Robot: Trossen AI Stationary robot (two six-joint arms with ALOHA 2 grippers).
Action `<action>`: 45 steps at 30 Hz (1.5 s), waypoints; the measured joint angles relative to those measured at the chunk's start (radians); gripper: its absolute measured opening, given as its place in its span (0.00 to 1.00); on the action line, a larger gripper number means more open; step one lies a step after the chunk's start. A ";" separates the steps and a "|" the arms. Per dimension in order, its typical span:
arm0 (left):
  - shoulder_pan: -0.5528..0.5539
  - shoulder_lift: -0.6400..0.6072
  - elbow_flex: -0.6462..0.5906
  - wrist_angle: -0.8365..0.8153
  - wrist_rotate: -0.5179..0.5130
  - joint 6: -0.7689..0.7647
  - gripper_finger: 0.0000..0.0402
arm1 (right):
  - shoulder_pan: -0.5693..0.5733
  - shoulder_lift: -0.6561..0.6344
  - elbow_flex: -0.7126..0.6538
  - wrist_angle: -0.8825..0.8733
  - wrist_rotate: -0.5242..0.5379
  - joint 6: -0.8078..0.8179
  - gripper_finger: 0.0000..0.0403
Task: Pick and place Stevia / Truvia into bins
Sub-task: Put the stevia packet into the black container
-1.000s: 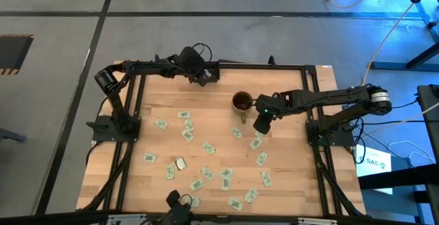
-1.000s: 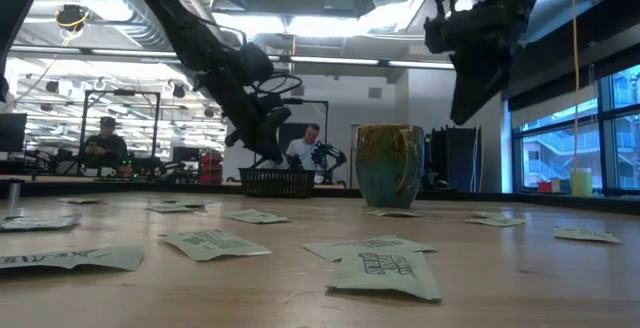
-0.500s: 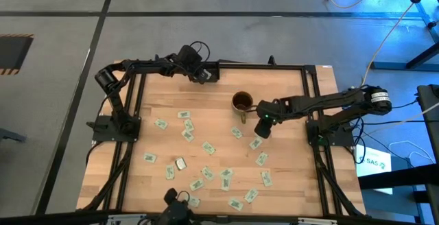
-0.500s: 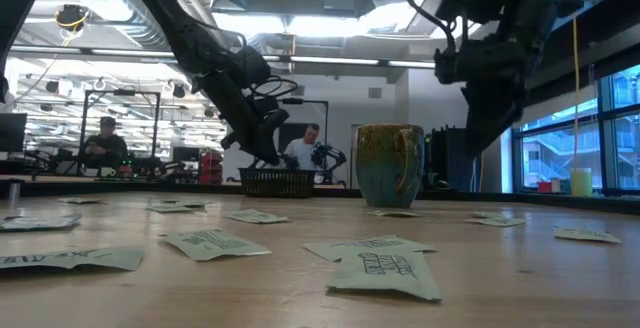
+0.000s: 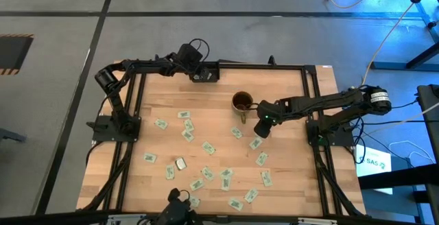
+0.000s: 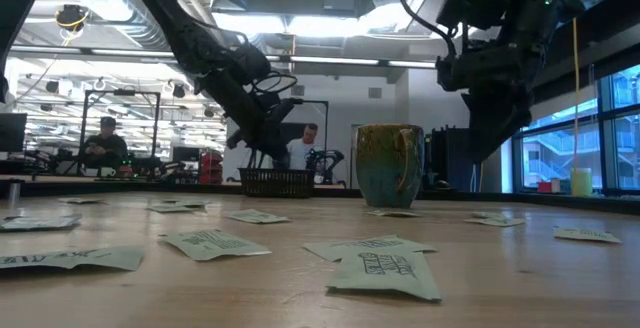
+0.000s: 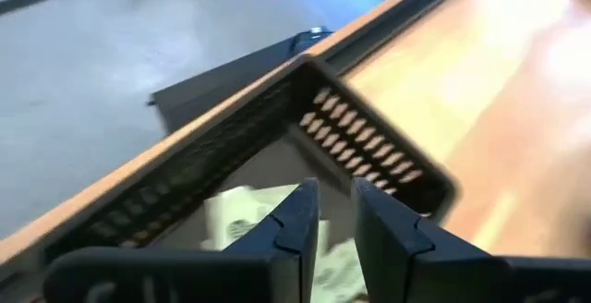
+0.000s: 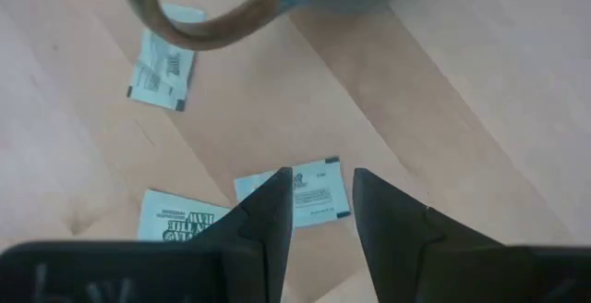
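Since a second ago my right pincer has dropped from above the mug's handle side to hang low over one sachet, and my left pincer has stayed at the far edge over the black tray. Nearest the low camera, a sachet lies flat with its long axis running roughly across my view; others are scattered over the near and middle counter at mixed angles. The right pincer's fingers stand spread, straddling the sachet under them, which lies flat on the wood with its long side across the gap, not yet pinched. Just behind it the brown mug stands upright, handle toward the near edge. Bare wood lies between the mug and the tray, with open room there. At the far rim the left pincer's fingers are slightly parted above the tray, where a white sachet lies beneath them; the tray hugs the counter's frame rail.
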 joint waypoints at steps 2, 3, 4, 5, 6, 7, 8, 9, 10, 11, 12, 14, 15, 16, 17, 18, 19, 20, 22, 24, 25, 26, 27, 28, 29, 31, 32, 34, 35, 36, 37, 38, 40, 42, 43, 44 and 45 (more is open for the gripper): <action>0.000 0.000 0.000 0.023 0.029 -0.031 0.15 | 0.000 0.000 0.000 -0.023 -0.008 0.040 0.29; 0.000 -0.001 0.000 0.034 0.047 -0.043 0.14 | -0.001 0.000 -0.002 -0.026 -0.017 0.052 0.29; 0.000 -0.003 0.000 0.044 0.063 -0.052 0.14 | -0.001 0.000 -0.005 -0.023 -0.023 0.055 0.29; 0.000 -0.006 0.000 0.052 0.073 -0.060 0.14 | -0.001 0.000 -0.010 -0.020 -0.024 0.065 0.29; 0.000 -0.011 0.000 0.057 0.083 -0.065 0.14 | -0.001 0.000 -0.019 -0.018 -0.025 0.082 0.29; 0.000 -0.017 0.000 0.061 0.093 -0.066 0.14 | -0.001 0.000 -0.029 -0.017 -0.025 0.104 0.29; 0.000 -0.024 0.000 0.069 0.106 -0.066 0.14 | -0.001 0.000 -0.043 -0.010 -0.026 0.117 0.29; 0.000 -0.030 0.000 0.080 0.118 -0.066 0.14 | -0.001 0.000 -0.062 0.013 -0.027 0.132 0.29; -0.003 -0.035 0.000 0.090 0.120 -0.066 0.15 | -0.001 0.000 -0.081 0.034 -0.031 0.150 0.29; -0.005 -0.040 0.000 0.095 0.120 -0.066 0.15 | -0.001 0.000 -0.100 0.055 -0.035 0.158 0.29; -0.006 -0.044 0.000 0.099 0.120 -0.066 0.14 | -0.001 0.000 -0.119 0.080 -0.036 0.165 0.29; -0.010 -0.050 0.000 0.119 0.120 -0.066 0.14 | -0.001 0.000 -0.150 0.136 -0.036 0.173 0.29; -0.010 -0.050 0.000 0.129 0.121 -0.066 0.14 | -0.001 0.000 -0.162 0.153 -0.036 0.174 0.29; -0.011 -0.050 0.000 0.134 0.121 -0.066 0.14 | -0.001 0.000 -0.173 0.163 -0.036 0.172 0.29; -0.011 -0.050 0.000 0.137 0.122 -0.066 0.14 | -0.001 0.000 -0.182 0.174 -0.035 0.157 0.29; -0.011 -0.050 0.000 0.140 0.122 -0.066 0.14 | -0.001 0.000 -0.189 0.185 -0.036 0.150 0.29; -0.011 -0.050 0.000 0.145 0.122 -0.066 0.14 | -0.001 0.000 -0.195 0.194 -0.035 0.138 0.29; -0.011 -0.050 0.000 0.147 0.122 -0.066 0.14 | -0.001 0.000 -0.202 0.198 -0.033 0.126 0.29; -0.011 -0.050 0.000 0.146 0.121 -0.066 0.14 | -0.001 0.000 -0.215 0.214 -0.033 0.101 0.29; -0.011 -0.050 0.000 0.146 0.121 -0.066 0.14 | -0.001 0.001 -0.219 0.241 -0.032 0.077 0.29; -0.011 -0.050 0.000 0.146 0.122 -0.066 0.14 | -0.001 0.003 -0.219 0.251 -0.030 0.065 0.29; -0.011 -0.050 0.000 0.145 0.122 -0.066 0.14 | -0.001 0.009 -0.219 0.254 -0.022 0.050 0.29; -0.011 -0.050 0.000 0.145 0.121 -0.066 0.14 | -0.001 0.017 -0.220 0.255 -0.018 0.045 0.29; -0.011 -0.050 0.000 0.146 0.121 -0.066 0.15 | -0.001 0.029 -0.220 0.256 -0.018 0.039 0.29; -0.011 -0.050 0.000 0.146 0.121 -0.066 0.15 | -0.001 0.045 -0.220 0.267 -0.018 0.027 0.28; -0.011 -0.050 0.000 0.146 0.121 -0.066 0.15 | -0.001 0.078 -0.218 0.279 -0.016 0.019 0.26; -0.011 -0.050 0.000 0.146 0.121 -0.066 0.14 | 0.000 0.096 -0.216 0.278 -0.013 0.019 0.25; -0.011 -0.050 0.000 0.145 0.121 -0.067 0.14 | 0.000 0.125 -0.211 0.268 -0.005 0.023 0.22; -0.011 -0.050 0.000 0.145 0.121 -0.068 0.14 | 0.000 0.132 -0.209 0.265 -0.002 0.023 0.21; -0.011 -0.050 0.000 0.145 0.120 -0.068 0.14 | 0.000 0.135 -0.209 0.263 0.001 0.023 0.19; -0.011 -0.050 0.000 0.145 0.120 -0.068 0.14 | 0.000 0.136 -0.209 0.260 0.002 0.021 0.17; -0.011 -0.050 0.000 0.145 0.120 -0.068 0.14 | 0.000 0.136 -0.209 0.257 0.002 0.021 0.16; -0.011 -0.050 0.000 0.145 0.120 -0.067 0.13 | 0.000 0.131 -0.209 0.250 0.001 0.019 0.13; -0.011 -0.050 0.000 0.144 0.119 -0.068 0.14 | -0.001 0.129 -0.211 0.242 -0.005 0.019 0.10; -0.011 -0.050 0.000 0.145 0.119 -0.067 0.14 | -0.002 0.129 -0.211 0.240 -0.006 0.021 0.09; -0.011 -0.050 0.000 0.145 0.119 -0.067 0.14 | -0.002 0.129 -0.211 0.240 -0.006 0.023 0.08; -0.011 -0.050 0.000 0.145 0.119 -0.067 0.14 | -0.002 0.129 -0.211 0.240 -0.006 0.023 0.06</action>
